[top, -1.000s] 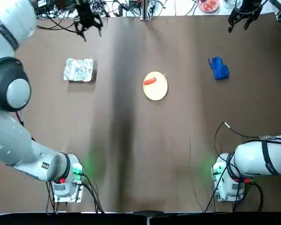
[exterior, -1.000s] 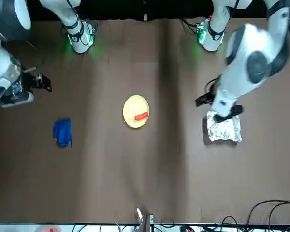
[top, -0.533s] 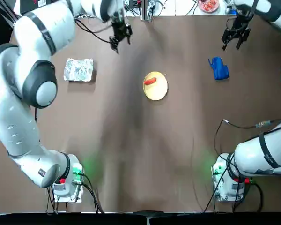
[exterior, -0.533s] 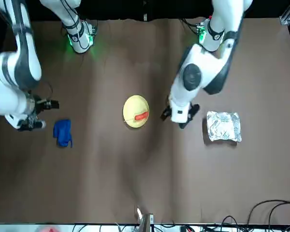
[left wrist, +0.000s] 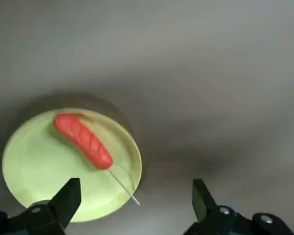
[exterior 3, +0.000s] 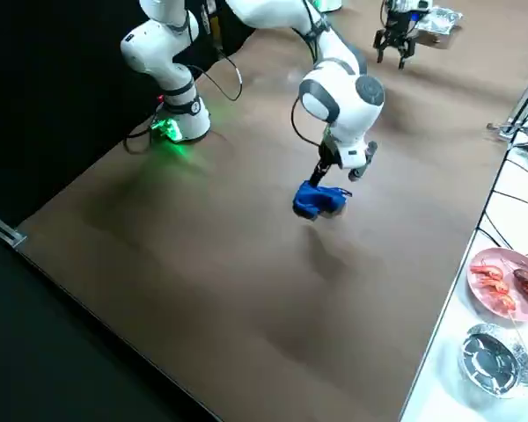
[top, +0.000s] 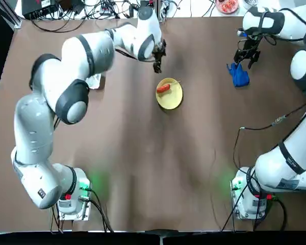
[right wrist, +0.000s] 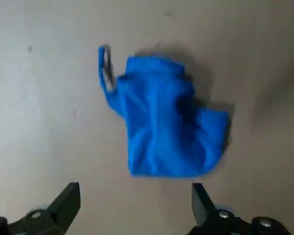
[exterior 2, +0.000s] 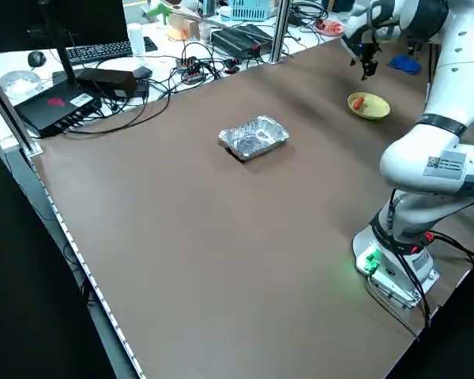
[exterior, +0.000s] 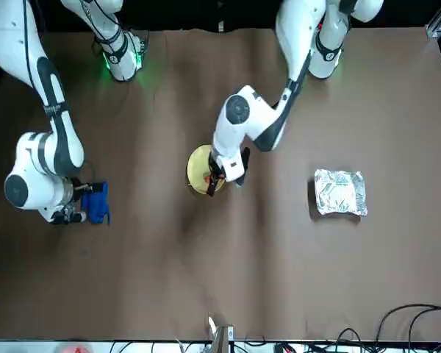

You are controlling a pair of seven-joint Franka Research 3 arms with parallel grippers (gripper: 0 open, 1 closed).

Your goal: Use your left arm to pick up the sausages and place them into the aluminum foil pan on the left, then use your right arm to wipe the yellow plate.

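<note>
Two end effectors, left point(left wrist: 136, 205) and right point(right wrist: 136, 208), are spread and empty, near the plate and the cloth. One sausage point(left wrist: 83, 139) lies on the yellow plate point(left wrist: 44, 166); foil pan point(exterior: 340, 193) stands apart. Blue cloth point(right wrist: 161, 122) rests on the table point(exterior: 279, 272). Both transfer and wiping remain, I judge.

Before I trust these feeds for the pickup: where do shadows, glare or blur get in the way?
Top view: green glow beside both arm bases; left side view: bright glints on the foil pan; left wrist view: dark shadow around the plate, table soft; right wrist view: shadow beside the blue cloth.
</note>
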